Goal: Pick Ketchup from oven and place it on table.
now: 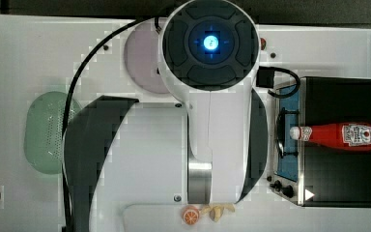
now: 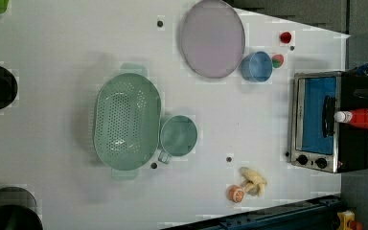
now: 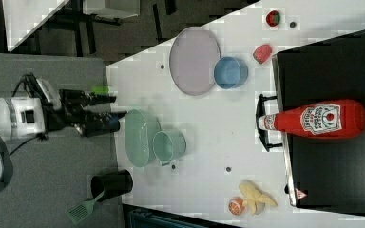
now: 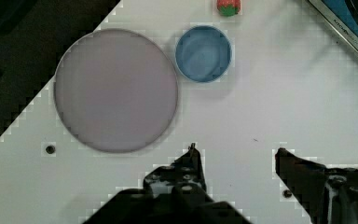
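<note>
One Ketchup [image 3: 321, 118], white label [image 3: 319, 118], writing unreadable

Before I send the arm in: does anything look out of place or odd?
Yes: the ketchup bottle lies on its side on top of the oven, cap poking past the front edge above the door handle. Nothing looks spilled. The gripper is open, holding nothing.

Grey floor [image 3: 52, 190] is showing across the lower left of the right view, darker floor [image 3: 123, 33] lying along its top. A pale furniture corner [image 3: 28, 16] is sitting in its upper left, with dark frame legs [image 3: 88, 28] standing beside it.
</note>
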Controlling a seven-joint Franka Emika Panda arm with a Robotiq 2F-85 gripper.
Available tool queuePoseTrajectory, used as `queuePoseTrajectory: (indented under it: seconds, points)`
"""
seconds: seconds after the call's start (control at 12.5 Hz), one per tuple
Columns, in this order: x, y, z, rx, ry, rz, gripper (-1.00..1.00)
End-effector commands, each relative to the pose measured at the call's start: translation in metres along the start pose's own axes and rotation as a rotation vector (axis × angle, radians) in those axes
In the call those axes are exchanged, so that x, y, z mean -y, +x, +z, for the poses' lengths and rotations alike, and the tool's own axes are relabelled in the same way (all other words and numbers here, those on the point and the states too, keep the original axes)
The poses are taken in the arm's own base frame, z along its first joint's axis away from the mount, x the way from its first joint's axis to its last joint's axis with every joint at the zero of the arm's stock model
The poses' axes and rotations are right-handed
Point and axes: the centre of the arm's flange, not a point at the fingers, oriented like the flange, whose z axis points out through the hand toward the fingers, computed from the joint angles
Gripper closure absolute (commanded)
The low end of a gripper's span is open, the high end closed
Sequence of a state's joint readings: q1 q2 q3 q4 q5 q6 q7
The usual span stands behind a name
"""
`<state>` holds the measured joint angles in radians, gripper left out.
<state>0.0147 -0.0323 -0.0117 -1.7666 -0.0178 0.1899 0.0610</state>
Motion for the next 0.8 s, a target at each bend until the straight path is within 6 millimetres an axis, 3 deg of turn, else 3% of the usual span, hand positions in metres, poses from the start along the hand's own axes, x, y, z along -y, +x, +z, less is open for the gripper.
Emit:
queuePoseTrajectory:
  seconds: [0.08, 0.24, 0.48, 0.8]
  points:
    - [-0.094, -0.062, -0.064, 0.006, -0.008, 0.078, -0.58]
    - [-0.095, -0.06, -0.064, 0.005, -0.006, 0.082, -0.99]
    - [-0.114, -0.04, -0.062, 0.01, 0.0, 0.134, -1.0]
    - [-0.166, 0.021, -0.046, 0.029, 0.025, 0.288, -1.0]
